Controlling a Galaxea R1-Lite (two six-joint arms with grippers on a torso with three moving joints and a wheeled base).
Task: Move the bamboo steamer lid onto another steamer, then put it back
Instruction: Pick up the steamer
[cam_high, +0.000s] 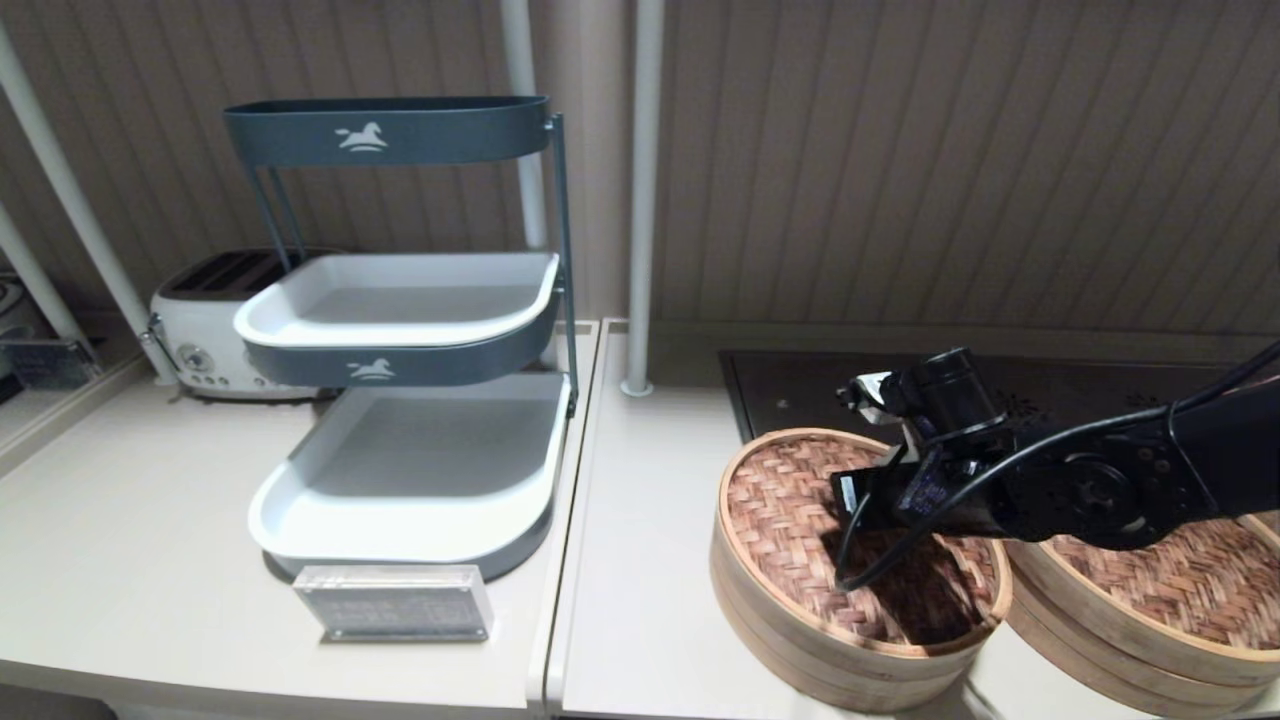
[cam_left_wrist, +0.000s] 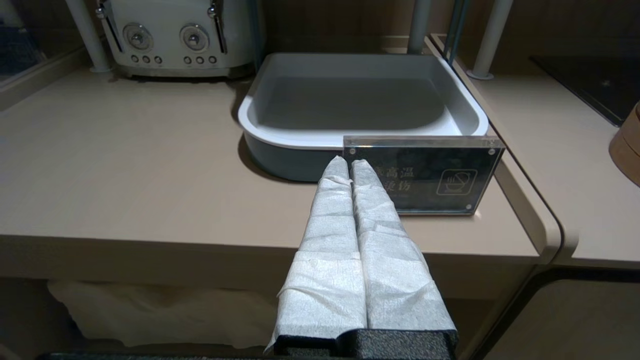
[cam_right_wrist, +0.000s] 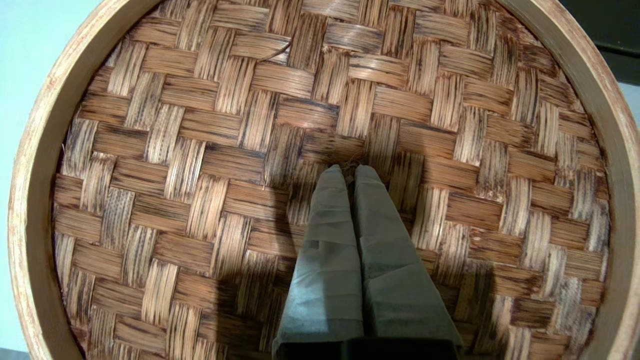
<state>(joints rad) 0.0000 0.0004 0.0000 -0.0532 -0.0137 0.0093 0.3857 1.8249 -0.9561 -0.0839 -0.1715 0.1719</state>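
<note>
The bamboo steamer lid (cam_high: 780, 510) (cam_right_wrist: 200, 150), reddish-brown herringbone weave in a pale hoop rim, lies on the left steamer at the counter's right. My right gripper (cam_high: 862, 520) (cam_right_wrist: 350, 169) points down at its middle. Its wrapped fingers are shut, with the small knot (cam_right_wrist: 351, 164) pinched at their tips. Right beside it stands another steamer (cam_high: 1100, 640) with pale banded walls and its own mottled lid (cam_high: 1180, 580), partly behind my right arm. My left gripper (cam_left_wrist: 350, 162) hangs shut and empty in front of the counter's edge, out of the head view.
A three-tier rack with white trays (cam_high: 400, 470) (cam_left_wrist: 360, 95) stands at the left, a toaster (cam_high: 200, 330) behind it and an acrylic sign (cam_high: 395, 600) (cam_left_wrist: 425, 175) in front. A black hob (cam_high: 800, 390) lies behind the steamers. White poles (cam_high: 640, 200) rise at the back.
</note>
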